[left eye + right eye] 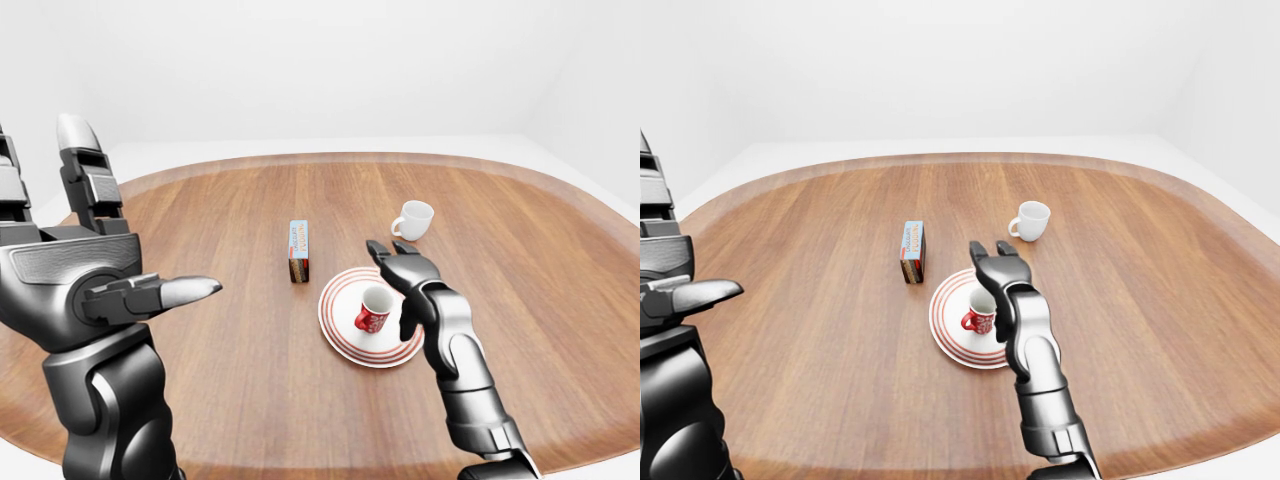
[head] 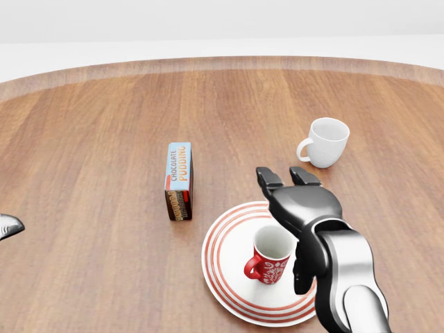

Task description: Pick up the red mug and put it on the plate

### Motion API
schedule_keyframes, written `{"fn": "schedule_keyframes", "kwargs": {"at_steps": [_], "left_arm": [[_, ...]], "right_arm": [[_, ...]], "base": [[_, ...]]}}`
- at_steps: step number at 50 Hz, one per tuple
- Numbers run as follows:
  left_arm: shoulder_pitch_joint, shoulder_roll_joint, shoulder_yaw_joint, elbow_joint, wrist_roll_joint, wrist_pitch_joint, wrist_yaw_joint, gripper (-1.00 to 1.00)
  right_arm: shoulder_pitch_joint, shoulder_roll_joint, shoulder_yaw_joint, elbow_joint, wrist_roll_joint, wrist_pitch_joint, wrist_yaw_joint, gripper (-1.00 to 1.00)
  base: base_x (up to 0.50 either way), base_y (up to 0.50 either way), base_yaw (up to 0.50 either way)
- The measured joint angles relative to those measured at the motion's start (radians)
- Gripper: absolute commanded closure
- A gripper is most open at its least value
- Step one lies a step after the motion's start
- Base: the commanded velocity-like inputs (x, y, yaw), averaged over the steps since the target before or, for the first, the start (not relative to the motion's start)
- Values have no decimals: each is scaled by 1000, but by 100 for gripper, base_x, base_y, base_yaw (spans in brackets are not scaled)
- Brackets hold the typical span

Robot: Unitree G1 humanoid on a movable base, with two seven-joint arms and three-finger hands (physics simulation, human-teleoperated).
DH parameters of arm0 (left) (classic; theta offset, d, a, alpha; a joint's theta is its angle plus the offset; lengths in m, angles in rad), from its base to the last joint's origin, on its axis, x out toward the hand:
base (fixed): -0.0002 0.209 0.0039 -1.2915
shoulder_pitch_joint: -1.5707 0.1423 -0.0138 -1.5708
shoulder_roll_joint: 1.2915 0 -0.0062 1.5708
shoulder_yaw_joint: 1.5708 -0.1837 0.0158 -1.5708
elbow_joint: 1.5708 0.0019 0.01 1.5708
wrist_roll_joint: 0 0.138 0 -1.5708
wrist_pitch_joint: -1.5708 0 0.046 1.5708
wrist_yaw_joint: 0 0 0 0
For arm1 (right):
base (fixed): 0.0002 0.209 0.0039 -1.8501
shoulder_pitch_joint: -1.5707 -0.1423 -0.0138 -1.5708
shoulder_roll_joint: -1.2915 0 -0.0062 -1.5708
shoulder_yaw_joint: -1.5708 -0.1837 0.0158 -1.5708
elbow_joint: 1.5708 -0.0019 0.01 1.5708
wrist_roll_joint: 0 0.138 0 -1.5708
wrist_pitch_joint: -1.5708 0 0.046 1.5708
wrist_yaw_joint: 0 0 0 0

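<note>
The mug [image 2: 272, 257] stands upright on the plate [image 2: 222, 277], just left of the right hand [image 2: 300, 208], which hovers open and apart from it.

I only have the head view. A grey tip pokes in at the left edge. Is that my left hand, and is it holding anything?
Observer: Yes. The left hand is raised at the left of the left-eye view, fingers spread and empty.
Operator: Is the right hand off the red mug?
Observer: The left-eye view shows the right hand open, just right of the red mug, seemingly with a thin gap. The mug stands upright on the plate.
</note>
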Motion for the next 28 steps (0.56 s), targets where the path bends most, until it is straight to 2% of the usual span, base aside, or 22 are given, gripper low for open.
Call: {"fn": "schedule_keyframes", "kwargs": {"at_steps": [3,6,10,14,18,23,28], "left_arm": [[-1,1,1,-1,-2,0,2,-100],[0,1,2,-3,-3,0,3,-100],[-1,2,2,-4,-5,0,5,-100],[-1,2,3,-5,-5,0,6,-100],[-1,3,3,-5,-6,0,7,-100],[-2,3,4,-6,-7,0,8,-100],[-2,4,4,-5,-7,0,9,-100]], "right_arm": [[16,29,-15,-116,112,0,19,-100],[11,71,-54,-254,291,0,19,-100],[-3,98,-125,-404,535,0,-30,-100],[-8,108,-219,-502,778,0,-163,-100],[13,79,-275,-551,1018,0,-325,-100],[54,19,-289,-578,1318,0,-486,-100],[94,-20,-279,-576,1616,0,-579,-100]], "base": [[0,0,0],[0,0,0],[0,0,0],[0,0,0],[0,0,0],[0,0,0],[0,0,0]]}}
